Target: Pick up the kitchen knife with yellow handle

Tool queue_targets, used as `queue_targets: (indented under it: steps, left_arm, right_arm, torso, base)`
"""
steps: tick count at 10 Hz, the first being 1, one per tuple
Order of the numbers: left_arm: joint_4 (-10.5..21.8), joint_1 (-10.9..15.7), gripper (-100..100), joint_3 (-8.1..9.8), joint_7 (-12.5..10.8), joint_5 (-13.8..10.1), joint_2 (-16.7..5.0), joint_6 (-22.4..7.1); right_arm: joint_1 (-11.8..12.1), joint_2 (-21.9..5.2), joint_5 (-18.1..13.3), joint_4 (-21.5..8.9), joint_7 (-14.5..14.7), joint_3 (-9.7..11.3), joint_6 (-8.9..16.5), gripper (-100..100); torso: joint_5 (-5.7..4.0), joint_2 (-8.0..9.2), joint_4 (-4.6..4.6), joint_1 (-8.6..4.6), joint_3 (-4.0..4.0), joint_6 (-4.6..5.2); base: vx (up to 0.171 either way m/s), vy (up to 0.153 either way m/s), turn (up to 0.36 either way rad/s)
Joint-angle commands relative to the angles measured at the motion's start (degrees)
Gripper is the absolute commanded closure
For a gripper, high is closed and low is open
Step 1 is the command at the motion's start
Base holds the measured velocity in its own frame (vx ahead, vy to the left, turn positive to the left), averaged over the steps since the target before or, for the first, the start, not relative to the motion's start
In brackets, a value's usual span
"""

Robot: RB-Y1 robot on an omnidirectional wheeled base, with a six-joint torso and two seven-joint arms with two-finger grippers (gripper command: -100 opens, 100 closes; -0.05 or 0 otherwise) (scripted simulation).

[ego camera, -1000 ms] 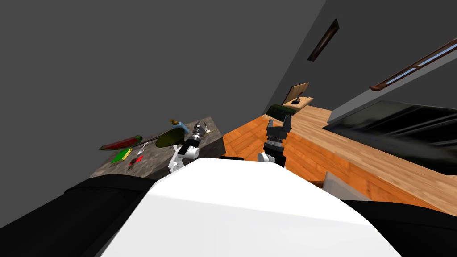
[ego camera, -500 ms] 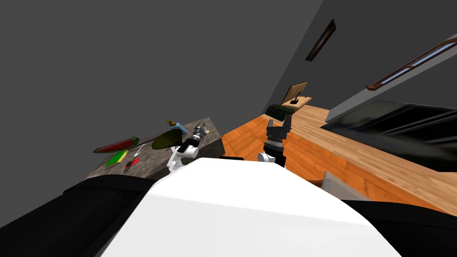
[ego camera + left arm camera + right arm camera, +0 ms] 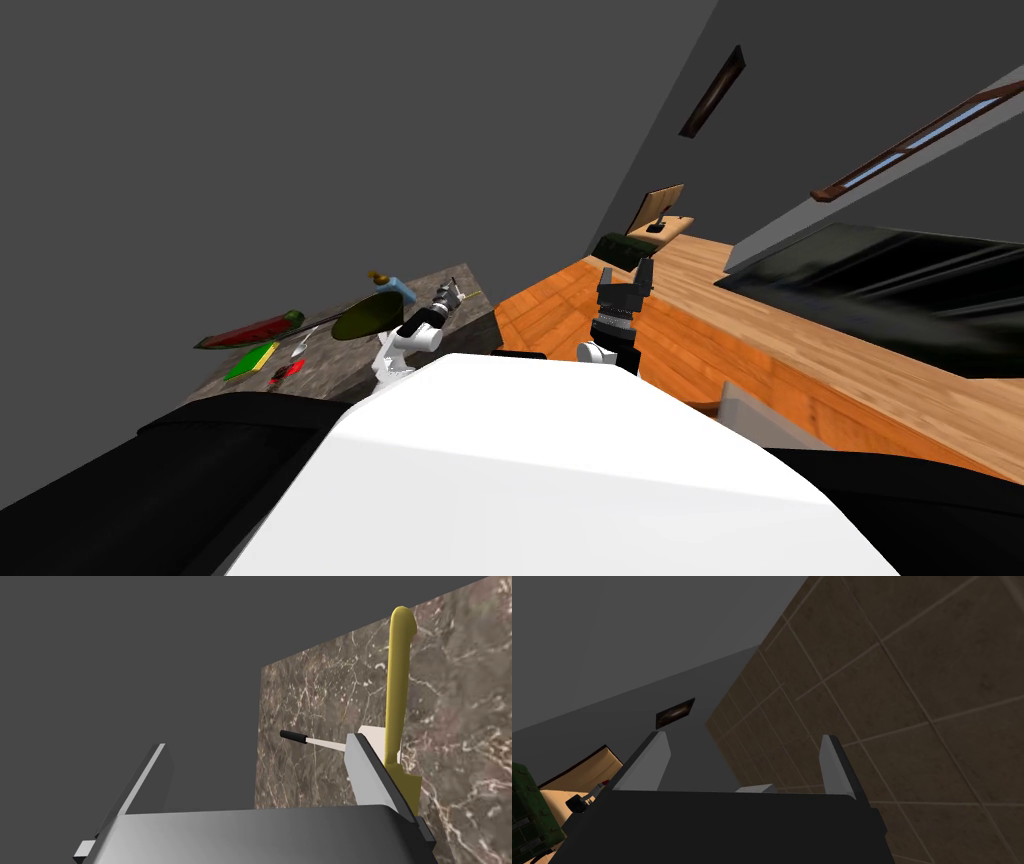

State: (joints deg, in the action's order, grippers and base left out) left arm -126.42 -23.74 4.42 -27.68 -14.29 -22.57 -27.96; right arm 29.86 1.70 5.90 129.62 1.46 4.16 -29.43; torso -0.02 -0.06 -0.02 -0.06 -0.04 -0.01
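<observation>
The yellow-handled knife (image 3: 399,676) lies on the brown marbled table top (image 3: 325,691), near its corner; in the head view it is a thin yellow sliver (image 3: 473,294). My left gripper (image 3: 256,743) hangs open over the table's edge. One of its fingers (image 3: 370,768) overlaps the knife's blade end, and the knife lies beside that finger, outside the gap. Nothing is between the fingers. In the head view the left gripper (image 3: 450,294) is at the table's far right corner. My right gripper (image 3: 626,272) is raised over the wooden floor, open and empty (image 3: 743,736).
A thin white tool with a black tip (image 3: 295,737) lies close to the knife. Further along the table (image 3: 330,375) are a dark green dish (image 3: 368,315), a blue bottle (image 3: 396,288), a long red and green thing (image 3: 250,330) and a green block (image 3: 250,361). A green crate (image 3: 620,247) stands on the floor.
My head view has swung a little, so the table's things sit further left in the picture. The left forearm has eased slightly left. The right arm has held still.
</observation>
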Motion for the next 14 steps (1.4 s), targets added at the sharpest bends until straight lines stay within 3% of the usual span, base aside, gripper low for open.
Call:
queue_targets:
  steps: [1,6,8,14]
  left_arm:
    - [1.2,0.5,-100,0.64,-1.6,-1.7,-1.7,-2.9]
    - [2.5,1.3,-100,1.34,-3.5,-3.7,-3.6,-8.7]
    - [3.8,2.0,-100,1.99,-5.3,-5.5,-5.4,-12.7]
    - [6.0,3.3,-100,3.09,-8.3,-8.5,-8.5,-20.9]
  right_arm:
    - [0.0,0.0,0.0,0.0,0.0,0.0,0.0,0]
    - [0.0,0.0,0.0,0.0,0.0,0.0,0.0,0]
    - [0.0,0.0,0.0,0.0,0.0,0.0,0.0,0]
    - [0.0,0.0,0.0,0.0,0.0,0.0,0.0,0]
  torso:
    - [0.00,0.00,0.00,0.00,0.00,0.00]
    - [0.00,0.01,0.00,0.00,0.01,0.00]
    - [0.00,0.01,0.00,0.02,0.01,0.00]
    - [0.00,0.01,0.00,0.02,0.01,-0.01]
  base:
    - [0.023,-0.026,-0.048]
    - [0.017,-0.016,-0.024]
    - [0.020,-0.014,-0.033]
    - [0.018,-0.019,-0.028]
